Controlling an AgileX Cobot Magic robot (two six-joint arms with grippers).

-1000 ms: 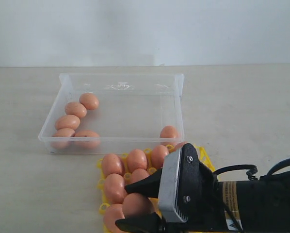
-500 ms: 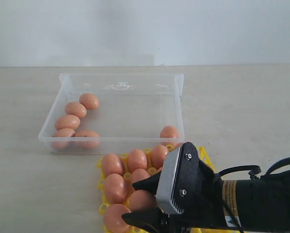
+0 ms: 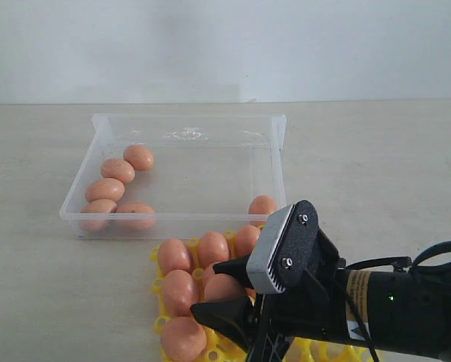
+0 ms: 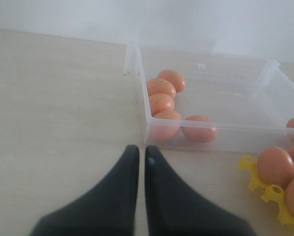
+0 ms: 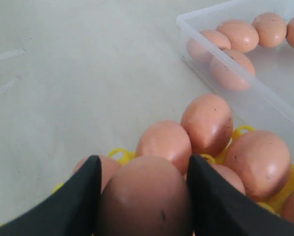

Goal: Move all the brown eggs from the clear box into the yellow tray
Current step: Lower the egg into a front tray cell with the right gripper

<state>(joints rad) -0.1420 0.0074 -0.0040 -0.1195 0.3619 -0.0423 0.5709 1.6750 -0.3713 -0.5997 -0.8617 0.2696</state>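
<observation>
My right gripper (image 3: 209, 290) is shut on a brown egg (image 3: 225, 289), low over the yellow tray (image 3: 159, 324); its black fingers press the egg's two sides (image 5: 144, 196). Several brown eggs (image 3: 213, 247) sit in the tray's cups around it. In the clear box (image 3: 188, 118) behind the tray, several eggs (image 3: 118, 170) lie at the left end and one egg (image 3: 262, 205) rests in the near right corner. My left gripper (image 4: 141, 153) is shut and empty over bare table, short of the box (image 4: 147, 101), and out of the exterior view.
The pale tabletop (image 3: 376, 166) surrounds box and tray, with a white wall (image 3: 225, 45) behind. The right arm's black body and cables (image 3: 406, 302) cover the tray's right part.
The right gripper, still holding the egg, has shifted a little toward the box over the tray and tilted. Eggs in the box have not moved.
</observation>
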